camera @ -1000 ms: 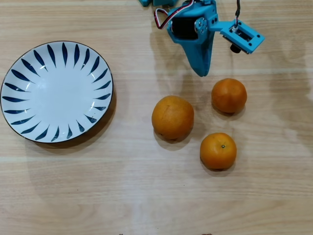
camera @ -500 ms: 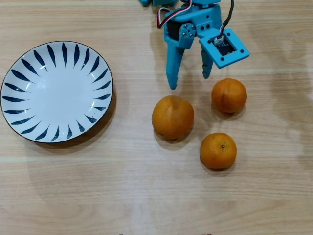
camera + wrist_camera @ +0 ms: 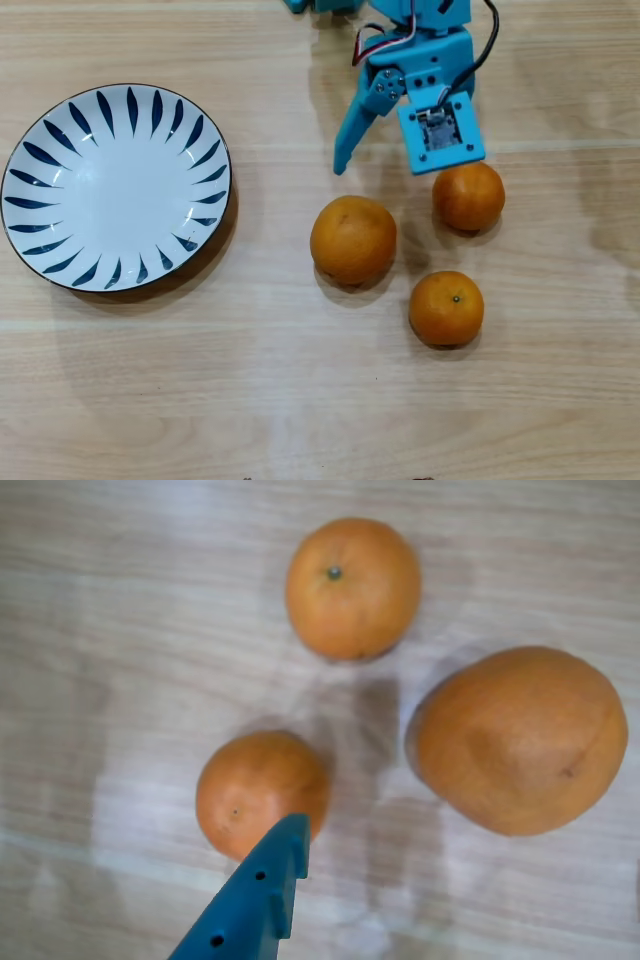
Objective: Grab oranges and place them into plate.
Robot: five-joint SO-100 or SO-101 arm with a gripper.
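Three oranges lie on the wooden table. In the overhead view the large orange (image 3: pixel 353 240) is in the middle, one small orange (image 3: pixel 468 196) sits to its upper right and another small orange (image 3: pixel 446 308) to its lower right. All three show in the wrist view: the large one (image 3: pixel 518 740), a small one with its stem up (image 3: pixel 352 588), and a small one (image 3: pixel 262 792) just past a blue finger (image 3: pixel 255 900). My blue gripper (image 3: pixel 385 165) hovers open behind the gap between the large orange and the upper small one, one finger splayed left and the other hidden under the camera mount. The plate (image 3: pixel 115 190), white with blue strokes, lies empty at the left.
The arm's base and cable (image 3: pixel 400 30) enter from the top edge of the overhead view. Bare wooden table (image 3: pixel 300 400) stretches between the plate and the oranges and along the front.
The jaws went from shut to wide open. The gripper rolled and dropped slightly, so the camera mount now sits right over the upper small orange's top edge. Oranges and plate have not moved.
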